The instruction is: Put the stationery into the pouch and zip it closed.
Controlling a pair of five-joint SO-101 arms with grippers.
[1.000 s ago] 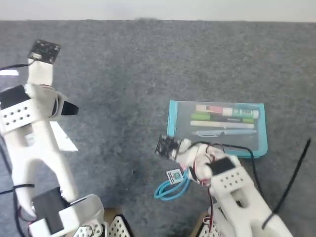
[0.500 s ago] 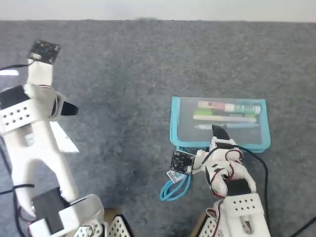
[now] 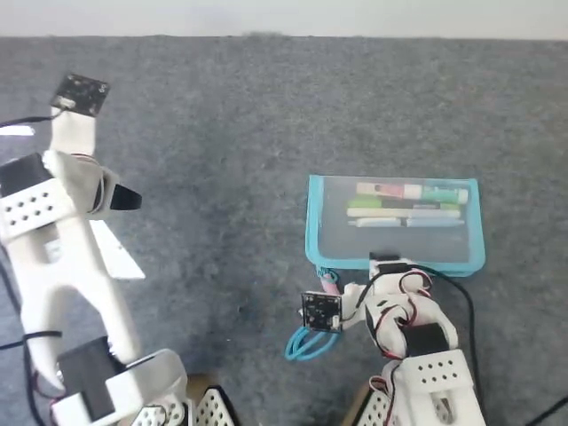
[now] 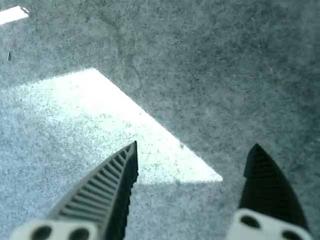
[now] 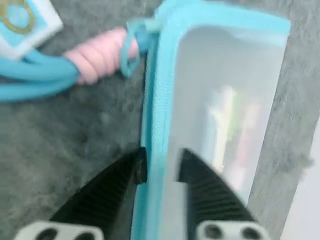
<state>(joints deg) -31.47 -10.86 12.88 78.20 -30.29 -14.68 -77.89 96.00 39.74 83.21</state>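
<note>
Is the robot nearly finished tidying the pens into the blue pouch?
Nearly. Done: the pens lie inside the pouch. Under way: the right gripper is closing on the pouch's near edge, along the zip. The left gripper hangs open over the carpet, far from it. Left: zipping it closed; the pink pull sits at one corner, and I can't tell whether the zip is shut.

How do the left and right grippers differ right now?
The left gripper is wide open; the right gripper is closing on the blue edge of the pouch. The left gripper hangs over carpet, far from the pouch; the right gripper is at it. Both have black ridged jaws.
</note>
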